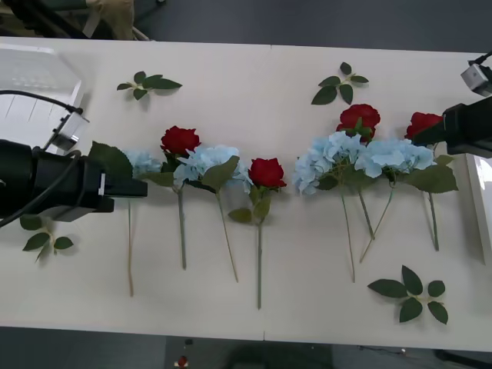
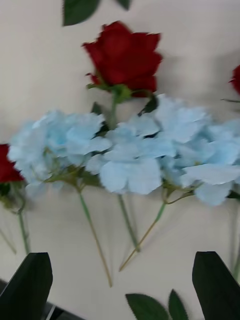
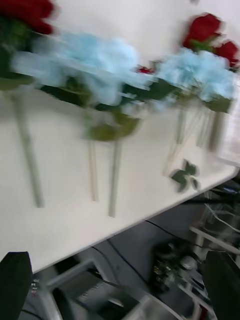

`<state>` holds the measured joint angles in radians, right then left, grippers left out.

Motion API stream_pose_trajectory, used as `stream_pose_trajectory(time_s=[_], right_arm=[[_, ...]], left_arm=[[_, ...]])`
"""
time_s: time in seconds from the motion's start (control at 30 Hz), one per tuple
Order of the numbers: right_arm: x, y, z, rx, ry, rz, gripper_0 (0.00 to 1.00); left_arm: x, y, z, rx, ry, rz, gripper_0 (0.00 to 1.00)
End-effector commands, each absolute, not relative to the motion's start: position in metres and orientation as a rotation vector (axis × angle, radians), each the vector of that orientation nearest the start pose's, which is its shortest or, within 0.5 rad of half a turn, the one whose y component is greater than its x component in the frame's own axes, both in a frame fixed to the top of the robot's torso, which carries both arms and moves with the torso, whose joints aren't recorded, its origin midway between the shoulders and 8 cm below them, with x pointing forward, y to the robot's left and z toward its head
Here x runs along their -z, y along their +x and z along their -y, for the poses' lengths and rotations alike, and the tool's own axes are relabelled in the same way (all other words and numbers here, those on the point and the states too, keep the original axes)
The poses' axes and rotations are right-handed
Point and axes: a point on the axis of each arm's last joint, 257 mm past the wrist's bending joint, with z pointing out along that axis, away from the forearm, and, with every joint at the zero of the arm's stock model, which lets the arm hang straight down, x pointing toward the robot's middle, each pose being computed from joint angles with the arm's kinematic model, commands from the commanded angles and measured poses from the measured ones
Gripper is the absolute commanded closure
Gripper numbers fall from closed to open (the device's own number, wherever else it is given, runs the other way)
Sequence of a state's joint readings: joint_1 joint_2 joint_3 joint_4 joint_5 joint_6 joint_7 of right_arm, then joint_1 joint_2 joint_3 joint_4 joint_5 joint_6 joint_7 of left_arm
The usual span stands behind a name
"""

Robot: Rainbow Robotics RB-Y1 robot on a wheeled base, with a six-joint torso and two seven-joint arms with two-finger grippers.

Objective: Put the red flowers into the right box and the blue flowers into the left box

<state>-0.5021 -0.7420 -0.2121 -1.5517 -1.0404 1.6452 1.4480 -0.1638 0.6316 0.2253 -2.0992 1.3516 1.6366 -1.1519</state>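
Lying nearest the table's [image 1: 254, 92] front edge are two flowerless leaf sprigs [image 1: 410, 295], one by the front-right corner, one by the left edge under the left arm. Past them the stems all run toward the front edge, blooms toward the back.

Mid-table, a loose row from left edge to right edge: the blue flowers [image 1: 209, 163] sit as a small cluster beside the left arm, a bigger one next to it, then two more clusters side by side toward the right. The red flowers [image 1: 180, 140] are mixed in w/ them: one rose just behind the left blue clusters, one [image 1: 267, 172] about centre, one behind the right blue pair, one near the right arm.

Left gripper [image 3: 120, 285] hangs off the left side, black fingers [image 3: 15, 280] spread, nothing between them. Right gripper [image 2: 122, 285] hovers beside the right blue clusters, fingers spread too, holding nothing.

Farther back, two more leaf sprigs lie toward the back edge. The left box [image 1: 34, 84] sits at the back-left corner; the right box [image 1: 478, 200] shows as a white rim along the right edge.
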Motion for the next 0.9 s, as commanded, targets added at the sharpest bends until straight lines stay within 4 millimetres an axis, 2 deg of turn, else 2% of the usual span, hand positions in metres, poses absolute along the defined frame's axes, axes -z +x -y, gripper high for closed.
stream_pose_trajectory(time_s=[0.03,0.17,0.33,0.47,0.5,0.6,0.73,0.9], right_arm=[[0.161,0.518,0.388,-0.334,0.182,-2.569,0.18],[0.171,0.536,0.421,-0.305,0.302,-2.541,0.18],[0.177,0.565,0.435,-0.281,0.366,-2.499,0.18],[0.182,0.576,0.438,-0.265,0.383,-2.486,0.18],[0.190,0.580,0.439,-0.252,0.392,-2.488,0.18],[0.199,0.584,0.438,-0.234,0.385,-2.485,0.17],[0.217,0.592,0.427,-0.205,0.353,-2.478,0.18],[0.242,0.602,0.419,-0.213,0.377,-2.452,0.18]], left_arm=[[0.197,0.387,-0.235,0.794,-0.225,-2.644,0.00],[0.215,0.408,-0.248,0.707,-0.462,-2.650,0.00],[0.236,0.433,-0.252,0.529,-0.572,-2.675,0.00],[0.251,0.446,-0.249,0.452,-0.613,-2.679,0.00],[0.264,0.457,-0.252,0.389,-0.643,-2.673,0.00],[0.276,0.469,-0.259,0.329,-0.652,-2.662,0.00],[0.294,0.490,-0.269,0.296,-0.701,-2.645,0.00],[0.306,0.513,-0.273,0.285,-0.745,-2.633,0.00]])
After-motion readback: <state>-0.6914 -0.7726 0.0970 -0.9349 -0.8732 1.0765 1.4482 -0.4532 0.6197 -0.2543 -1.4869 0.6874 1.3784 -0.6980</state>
